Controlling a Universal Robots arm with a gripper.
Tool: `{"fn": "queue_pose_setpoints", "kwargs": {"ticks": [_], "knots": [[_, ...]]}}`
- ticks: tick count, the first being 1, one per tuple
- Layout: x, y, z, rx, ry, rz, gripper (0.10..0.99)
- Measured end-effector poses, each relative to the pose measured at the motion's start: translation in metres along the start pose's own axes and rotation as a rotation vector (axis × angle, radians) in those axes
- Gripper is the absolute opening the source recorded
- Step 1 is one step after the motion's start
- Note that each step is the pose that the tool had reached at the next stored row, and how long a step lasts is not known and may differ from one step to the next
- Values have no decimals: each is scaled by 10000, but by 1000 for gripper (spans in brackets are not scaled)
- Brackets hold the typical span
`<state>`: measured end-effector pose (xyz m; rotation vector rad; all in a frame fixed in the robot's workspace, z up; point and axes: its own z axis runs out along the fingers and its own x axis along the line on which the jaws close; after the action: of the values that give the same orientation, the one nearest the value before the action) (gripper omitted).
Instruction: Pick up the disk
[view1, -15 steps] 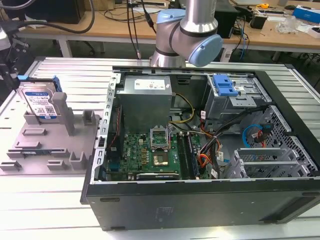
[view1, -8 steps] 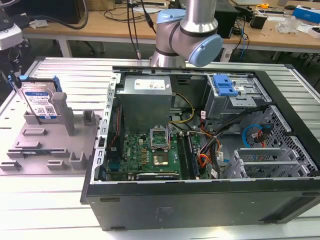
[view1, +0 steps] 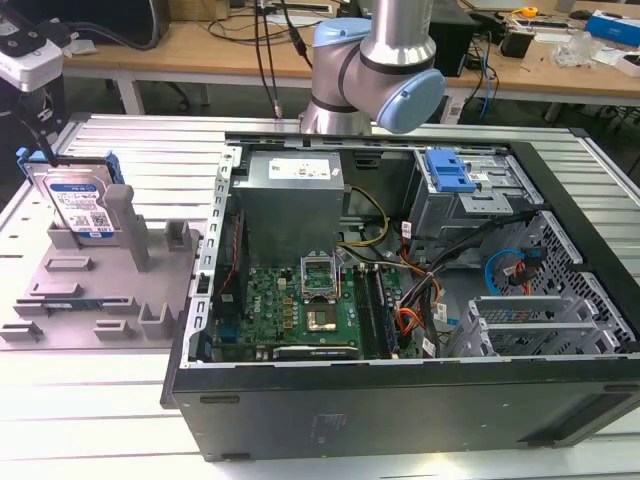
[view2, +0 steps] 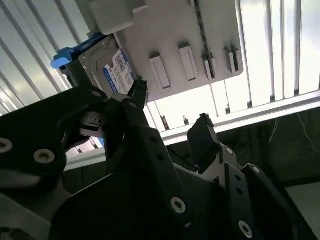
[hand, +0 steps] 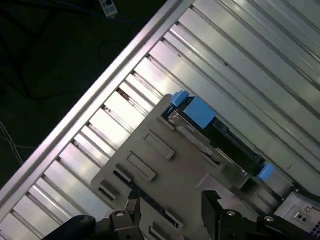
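The disk stands upright on its edge in a slot at the back of the grey fixture tray, on the exterior view's left; its blue-and-white label faces forward and blue rails run along its sides. In the second wrist view the disk lies beyond my gripper, whose black fingers stand apart with nothing between them. In the first wrist view my gripper hovers high over the tray, and the disk is seen edge-on from above. My gripper is open and touches nothing.
An open computer case with a motherboard, cables and a bright blue bracket takes up the exterior view's middle and right. The arm's base rises behind it. The tray rests on a ribbed aluminium table, near its edge.
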<state>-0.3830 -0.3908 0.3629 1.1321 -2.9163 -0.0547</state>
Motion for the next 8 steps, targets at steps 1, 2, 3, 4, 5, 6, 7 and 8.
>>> {"fn": "queue_pose_setpoints", "kwargs": {"ticks": [1,2,3,4,5,6,7,8], "knots": [[0,0,3,4,14,-431,604],[0,0,5,7,20,-654,604],[0,0,6,9,26,-850,604],[0,0,8,11,34,-1095,604],[0,0,9,13,41,-1297,604],[0,0,10,14,48,-1509,604],[0,0,12,15,56,-1705,604],[0,-1,13,17,62,-1863,604]]}}
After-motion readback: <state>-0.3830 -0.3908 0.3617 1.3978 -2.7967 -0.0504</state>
